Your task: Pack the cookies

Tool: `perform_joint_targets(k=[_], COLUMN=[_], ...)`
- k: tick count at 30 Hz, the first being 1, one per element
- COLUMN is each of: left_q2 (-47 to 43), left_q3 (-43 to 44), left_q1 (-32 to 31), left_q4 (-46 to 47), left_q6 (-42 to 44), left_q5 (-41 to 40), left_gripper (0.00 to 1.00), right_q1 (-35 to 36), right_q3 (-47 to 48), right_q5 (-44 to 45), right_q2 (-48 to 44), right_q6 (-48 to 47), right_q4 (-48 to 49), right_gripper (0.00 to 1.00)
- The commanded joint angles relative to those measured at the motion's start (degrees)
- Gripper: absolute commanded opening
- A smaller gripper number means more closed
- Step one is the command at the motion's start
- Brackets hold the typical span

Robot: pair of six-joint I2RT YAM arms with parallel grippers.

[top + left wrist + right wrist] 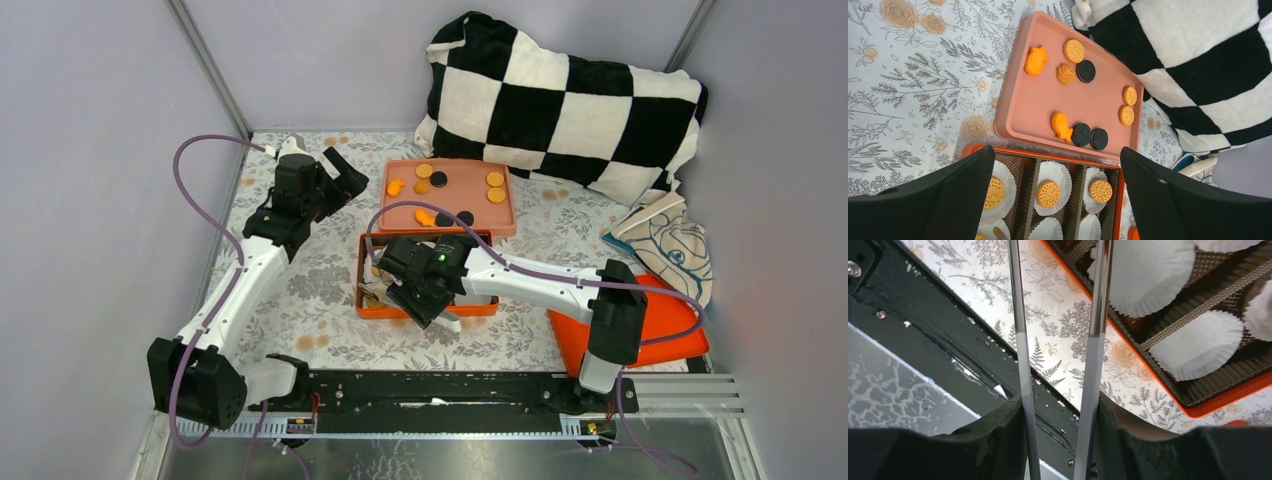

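Note:
A pink tray [505, 200] at the back holds loose cookies: round orange ones [1073, 50], black ones [1086, 71] and orange fish-shaped ones [1036, 60]. In front of it an orange box [360, 275] has white paper liners [1148, 275]. Three liners in its far row each hold an orange cookie [1048, 194]. My left gripper [345, 175] is open and empty, up beside the tray's left end and looking down on tray and box [1056, 152]. My right gripper [425, 290] hovers over the box, shut on metal tongs [1093, 340]. One of their tips shows over a liner.
A black-and-white checkered pillow [560, 95] leans on the back wall behind the tray. A folded cloth [665, 245] and a flat orange lid [650, 330] lie at the right. A black rail [450, 390] runs along the near edge. Walls close in both sides.

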Motion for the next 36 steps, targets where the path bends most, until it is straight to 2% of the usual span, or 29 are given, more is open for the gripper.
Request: perform_joint_targets(k=[1,6,9,17,22,30,36], left_q2=[-1.3,-2.1,-2.1,-0.9,0.0,0.6,1.4], left_q3=[-0.4,-0.5,-0.5,-0.5,-0.3,0.2,0.4], left_q1=[0.4,0.3,0.3,0.4,0.3,0.3,0.3], left_q4=[2.9,3.1,3.0,2.7,3.0,2.7,3.1], left_q6=[1.0,0.8,0.8,0.8,0.9,1.2,1.1], left_q5=[1.4,1.4,1.4,1.4,1.4,1.4,1.4], left_gripper=[0.99,0.99,0.99,0.99,0.99,0.99,0.99], right_q1=[0.3,-0.2,-3.7,-17.1,-23.7,-29.5,-31.1], right_q3=[4.5,9.4,12.1,14.3,17.6,19.1,20.9], right_q5=[6.8,18.3,20.8,18.8,15.7,11.4,9.5], right_q2=[-3.1,-3.3,-2.2,2.3,9.3,17.4,21.9], right_q6=[0.3,-0.4,-0.5,-4.1,-5.2,-5.8,-6.5], right_q4=[0.2,-1.3,-2.0,1.2,2.0,2.8,3.8], right_gripper=[0.49,0.50,0.50,0.49,0.49,0.49,0.50])
